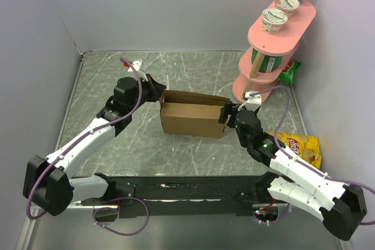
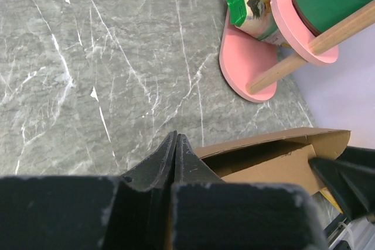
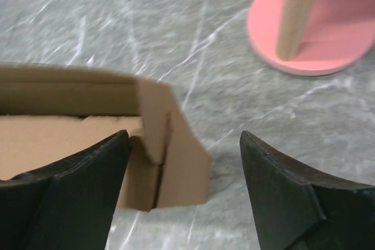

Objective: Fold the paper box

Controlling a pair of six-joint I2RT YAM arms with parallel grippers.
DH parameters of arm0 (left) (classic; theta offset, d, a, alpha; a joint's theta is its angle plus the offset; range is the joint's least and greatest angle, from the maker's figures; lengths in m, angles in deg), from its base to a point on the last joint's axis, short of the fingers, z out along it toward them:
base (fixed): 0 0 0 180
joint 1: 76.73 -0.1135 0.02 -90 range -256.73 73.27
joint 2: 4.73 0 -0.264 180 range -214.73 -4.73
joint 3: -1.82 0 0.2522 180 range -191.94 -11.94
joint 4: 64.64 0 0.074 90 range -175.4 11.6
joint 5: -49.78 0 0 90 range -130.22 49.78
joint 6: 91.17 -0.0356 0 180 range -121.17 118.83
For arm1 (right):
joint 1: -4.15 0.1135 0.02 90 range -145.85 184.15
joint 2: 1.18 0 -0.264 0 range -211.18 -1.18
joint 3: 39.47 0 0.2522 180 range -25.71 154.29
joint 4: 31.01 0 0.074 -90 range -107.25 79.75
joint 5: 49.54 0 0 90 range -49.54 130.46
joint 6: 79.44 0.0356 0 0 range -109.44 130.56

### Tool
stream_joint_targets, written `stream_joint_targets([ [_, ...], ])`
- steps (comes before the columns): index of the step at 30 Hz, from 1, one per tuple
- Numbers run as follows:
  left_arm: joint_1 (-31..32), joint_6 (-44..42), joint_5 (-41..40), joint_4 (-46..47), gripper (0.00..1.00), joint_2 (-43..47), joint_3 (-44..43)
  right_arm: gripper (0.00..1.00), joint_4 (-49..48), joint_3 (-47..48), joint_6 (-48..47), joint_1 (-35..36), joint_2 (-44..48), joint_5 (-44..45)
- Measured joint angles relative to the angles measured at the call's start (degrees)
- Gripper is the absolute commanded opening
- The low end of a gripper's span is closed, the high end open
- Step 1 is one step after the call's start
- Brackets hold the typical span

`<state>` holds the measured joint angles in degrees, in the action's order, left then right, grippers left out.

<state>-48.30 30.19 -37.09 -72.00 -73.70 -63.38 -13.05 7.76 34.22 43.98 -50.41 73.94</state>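
Jaws of the right gripper stand wide apart at the near right, one finger in front of the paper box and the other outside its right end wall. The box sits upright, top open, mid-table, between both arms. The left gripper is fully closed at the box's left rear corner; whether cardboard lies between its fingers cannot be told. A pink shelf stands at the far right.

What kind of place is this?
Probably a robot test bench: plain walls boxing in a marble-look table, a pink shelf of yogurt cups, and a paper box between two arms.
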Motion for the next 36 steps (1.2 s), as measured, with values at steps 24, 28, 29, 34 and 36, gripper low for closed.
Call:
stream_joint_targets([
  [24,1.0,-0.5,-1.9,6.4,0.01,2.2,4.7,0.86,14.4,9.5,-8.1,3.5,9.8,-10.6],
  [28,1.7,-0.7,-2.7,7.7,0.01,4.3,6.8,0.86,14.6,19.8,-8.1,3.5,0.1,-12.2],
  [29,1.8,-0.7,-3.1,8.1,0.01,4.7,7.3,0.86,14.1,21.3,-8.2,3.5,-2.1,-12.6],
  [34,2.7,-0.7,-5.0,10.2,0.01,6.1,9.3,0.86,12.1,24.6,-8.9,3.5,-10.1,-12.9],
  [36,3.1,-0.6,-5.7,11.0,0.01,6.4,10.0,0.86,10.8,26.1,-9.2,3.5,-13.4,-12.3],
])
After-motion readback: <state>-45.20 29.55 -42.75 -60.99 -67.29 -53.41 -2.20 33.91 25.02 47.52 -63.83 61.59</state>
